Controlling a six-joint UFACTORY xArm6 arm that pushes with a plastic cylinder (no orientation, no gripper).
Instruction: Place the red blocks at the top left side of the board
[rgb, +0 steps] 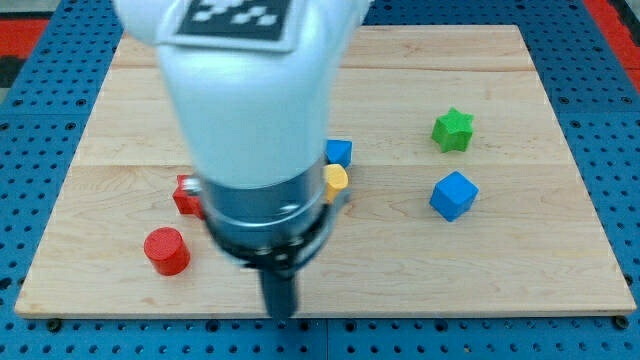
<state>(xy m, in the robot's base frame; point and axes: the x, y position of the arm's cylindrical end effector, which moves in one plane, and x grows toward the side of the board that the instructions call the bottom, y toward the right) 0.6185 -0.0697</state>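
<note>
Rod first: my tip sits nearest the view's bottom, at the front edge of the wooden board, at about six o'clock from the board's middle. No claw is fitted, so there is nothing to open, close or grip; the rod ends bare and touches no block.

Two red blocks show. One is a red cylinder, standing upright at about ten o'clock from my tip, near it but apart. The second red block lies just beyond the cylinder, at roughly one o'clock from it, with the arm's body covering its right part, so its shape cannot be made out. Both lie in the board's lower left, well apart from the top left corner.

Farther back, one yellow block peeks out from the arm's right edge, shape unclear. Two blue blocks follow: a blue cube at about three o'clock from the yellow one, well apart, and a second blue block just behind the yellow one, seemingly touching it. Farthest is one green star, at twelve o'clock from the blue cube.
</note>
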